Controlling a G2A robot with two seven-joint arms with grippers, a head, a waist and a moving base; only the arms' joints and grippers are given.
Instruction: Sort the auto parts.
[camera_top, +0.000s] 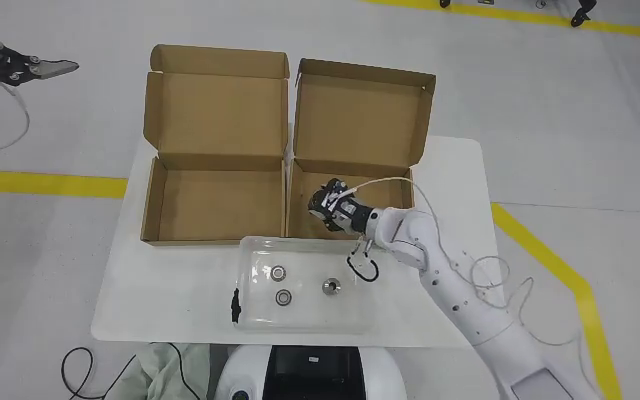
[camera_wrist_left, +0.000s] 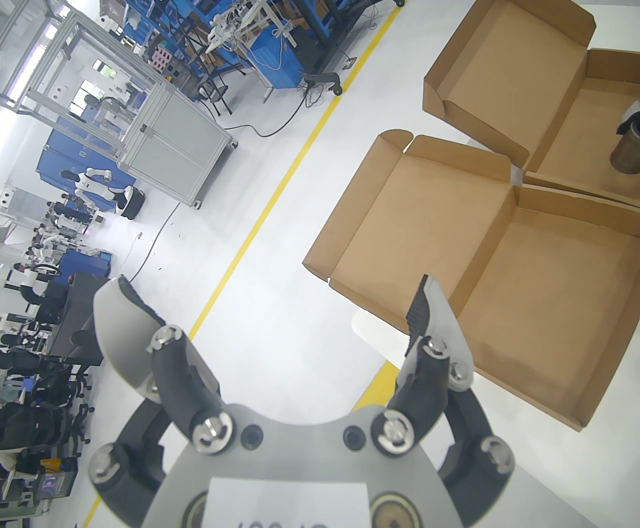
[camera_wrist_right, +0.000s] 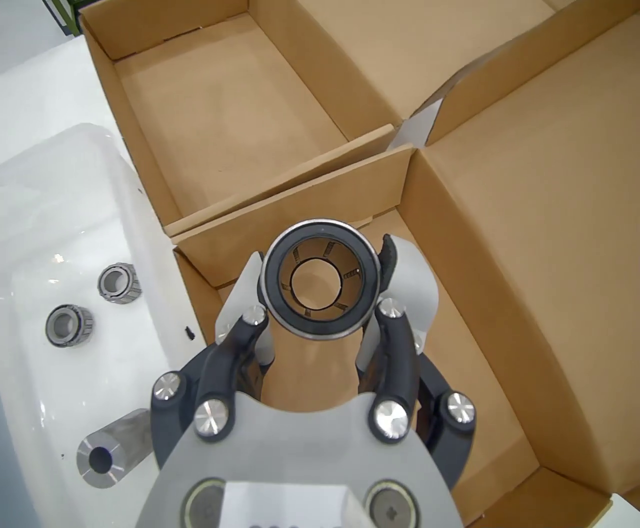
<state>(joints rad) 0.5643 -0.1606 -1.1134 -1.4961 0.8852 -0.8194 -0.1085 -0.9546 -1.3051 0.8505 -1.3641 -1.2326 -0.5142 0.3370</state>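
My right gripper (camera_wrist_right: 320, 272) is shut on a large black-rimmed bearing sleeve (camera_wrist_right: 320, 295), held over the near left corner of the right cardboard box (camera_top: 395, 225); the same gripper (camera_top: 328, 203) shows from above. A white tray (camera_top: 258, 300) at the table's front holds two small roller bearings (camera_top: 279, 271) (camera_top: 284, 296) and a metal cylinder (camera_top: 332, 286). These also appear as bearings (camera_wrist_right: 118, 283) (camera_wrist_right: 69, 325) and cylinder (camera_wrist_right: 107, 452). My left gripper (camera_wrist_left: 272, 310) is open and holds nothing, off the table's left side above the floor, seen from above as a gripper (camera_top: 45, 69).
The left cardboard box (camera_top: 215, 205) stands with its lid folded back, nothing inside. Both boxes sit side by side behind the tray. A white table (camera_top: 455, 190) carries everything. A yellow floor line (camera_top: 60, 184) runs past it.
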